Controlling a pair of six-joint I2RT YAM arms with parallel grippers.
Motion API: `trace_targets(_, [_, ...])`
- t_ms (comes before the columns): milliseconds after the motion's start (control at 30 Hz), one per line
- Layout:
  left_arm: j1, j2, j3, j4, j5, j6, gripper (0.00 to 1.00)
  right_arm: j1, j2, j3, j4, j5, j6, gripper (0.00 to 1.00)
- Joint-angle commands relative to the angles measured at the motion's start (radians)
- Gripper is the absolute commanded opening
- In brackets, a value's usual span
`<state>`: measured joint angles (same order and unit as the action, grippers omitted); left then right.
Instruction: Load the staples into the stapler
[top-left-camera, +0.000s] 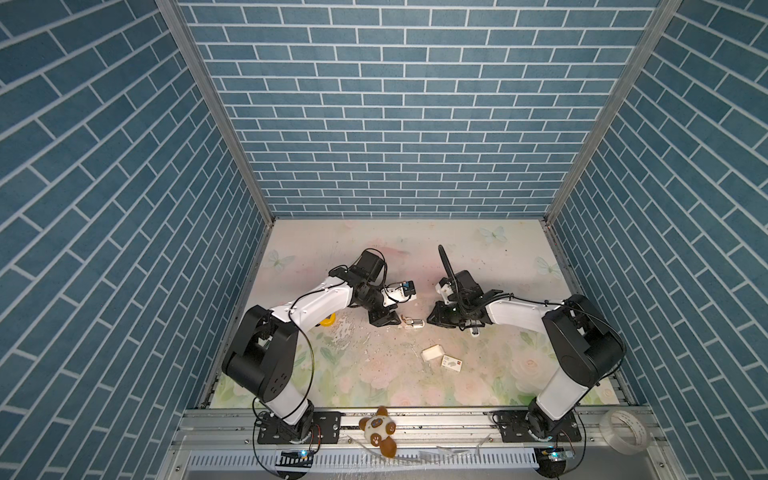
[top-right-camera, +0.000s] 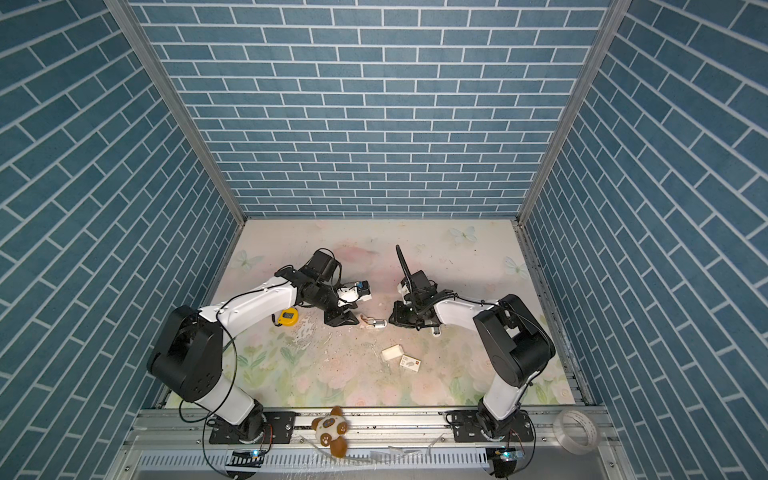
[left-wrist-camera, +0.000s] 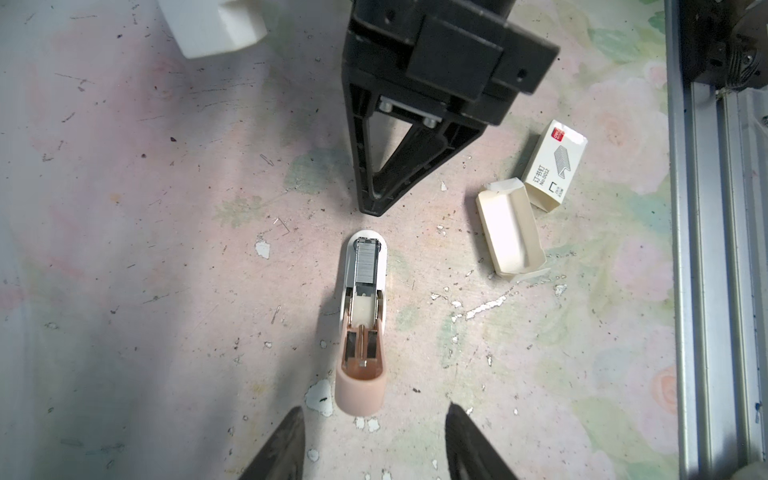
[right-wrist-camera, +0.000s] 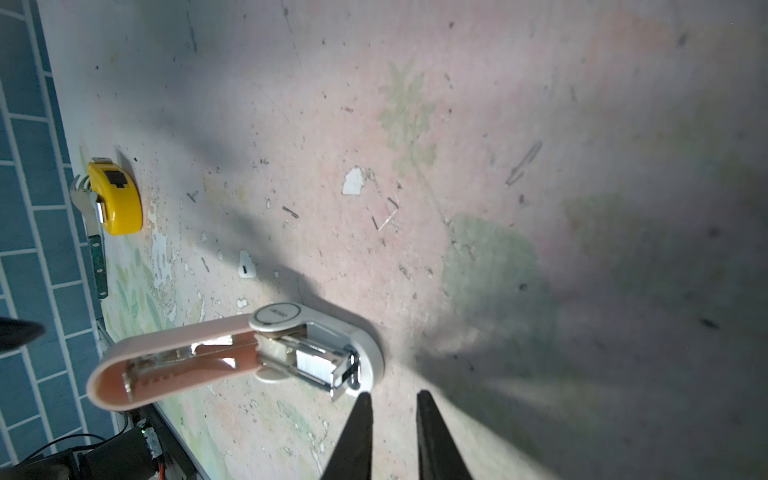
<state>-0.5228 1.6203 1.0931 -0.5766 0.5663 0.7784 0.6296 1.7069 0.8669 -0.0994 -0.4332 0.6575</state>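
Left hand spread and empty; right hand narrowly parted, empty too. Staples lie in the open stapler at the desk's centre in both top views, between the hands.

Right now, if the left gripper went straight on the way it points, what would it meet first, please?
Probably the pink lid of the open stapler, lying just ahead of the spread fingers of the left gripper. Beyond the stapler's far end sits the right gripper. Height is hard to judge.
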Motion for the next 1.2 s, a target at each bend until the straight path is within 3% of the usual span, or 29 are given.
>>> trace_targets(0, [-0.011, 0.032, -0.012, 0.006, -0.007, 0.022, 0.56, -0.007, 0.028, 0.028, 0.021, -0.04, 0.016, 0.21])
trace_targets(433, [-0.027, 0.087, 0.022, 0.0, -0.039, 0.027, 0.53, -0.011, 0.06, 0.036, 0.016, -0.066, -0.001, 0.21])
trace_targets(633, [-0.042, 0.11, 0.048, -0.011, -0.053, 0.03, 0.43, -0.013, 0.062, 0.039, 0.0, -0.071, -0.016, 0.21])
trace_targets(1033, [-0.066, 0.123, 0.079, -0.016, -0.073, 0.028, 0.35, -0.017, 0.076, 0.05, -0.002, -0.09, -0.029, 0.21])
trace_targets(1167, [-0.066, 0.122, 0.08, -0.023, -0.085, 0.03, 0.38, -0.018, 0.085, 0.054, -0.008, -0.093, -0.032, 0.21])
